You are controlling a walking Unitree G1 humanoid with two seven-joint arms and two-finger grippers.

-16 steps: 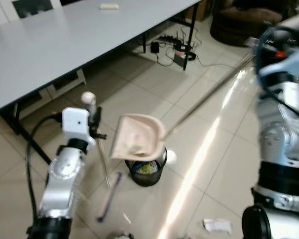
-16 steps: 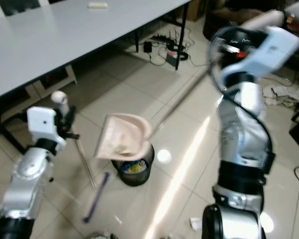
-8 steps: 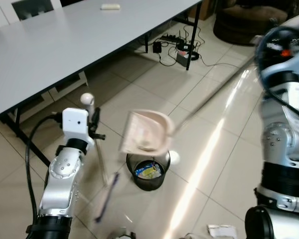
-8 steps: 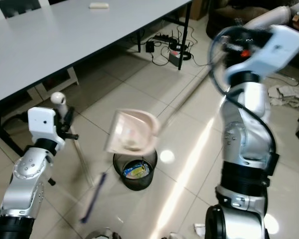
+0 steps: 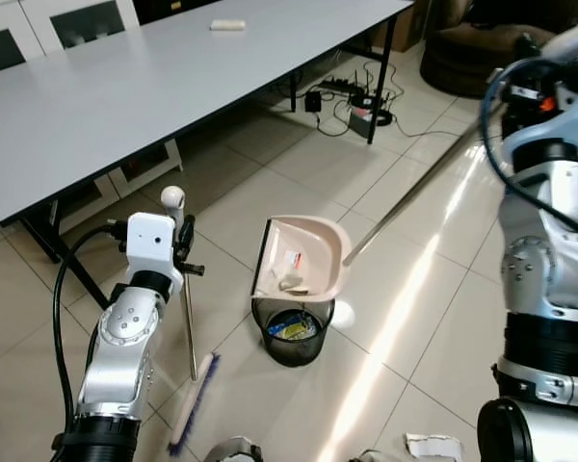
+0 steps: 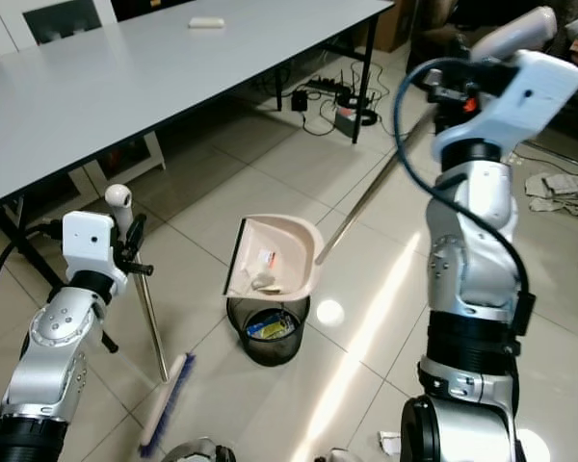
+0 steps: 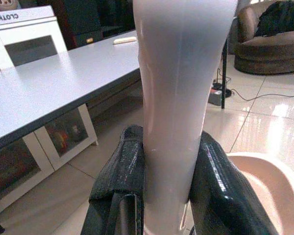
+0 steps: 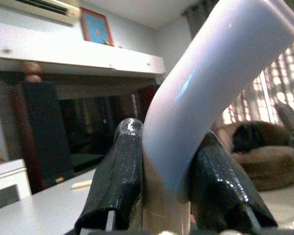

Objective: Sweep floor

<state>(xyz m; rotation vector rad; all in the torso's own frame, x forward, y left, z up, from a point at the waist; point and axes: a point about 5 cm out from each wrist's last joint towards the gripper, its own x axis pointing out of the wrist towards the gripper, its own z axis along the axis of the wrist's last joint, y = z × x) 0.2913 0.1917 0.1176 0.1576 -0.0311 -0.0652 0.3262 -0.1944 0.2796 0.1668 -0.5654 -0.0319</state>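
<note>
- The left gripper [image 7: 167,196] is clamping its two black fingers [image 7: 125,169] tight on the pale handle of the broom [image 5: 186,332], with no gap showing on either side of the handle.
- The broom is standing nearly upright to the left of the bin [image 5: 290,330], its round knob at the top and its bristle head [image 5: 190,405] resting on the tiled floor [image 5: 433,318].
- The right gripper [image 8: 159,196] is closing its fingers [image 8: 118,166] firmly on the curved white grip at the top of the dustpan's long metal pole [image 5: 414,192].
- The pink dustpan [image 5: 299,258] is hanging tilted directly above the bin, with its open mouth toward the broom and a few scraps of debris [image 5: 291,272] lying inside it.
- The bin, a black mesh basket, is sitting on the floor with colourful litter in it.
- A small white spot of reflected light is showing on the floor just beside the bin.
- A crumpled paper scrap [image 5: 432,447] is lying on the floor to the right of the bin, near the robot's right arm.
- A long grey surface [image 5: 125,87] is standing beyond the bin, with cables and a power strip [image 5: 361,101] on the floor under its far end.
</note>
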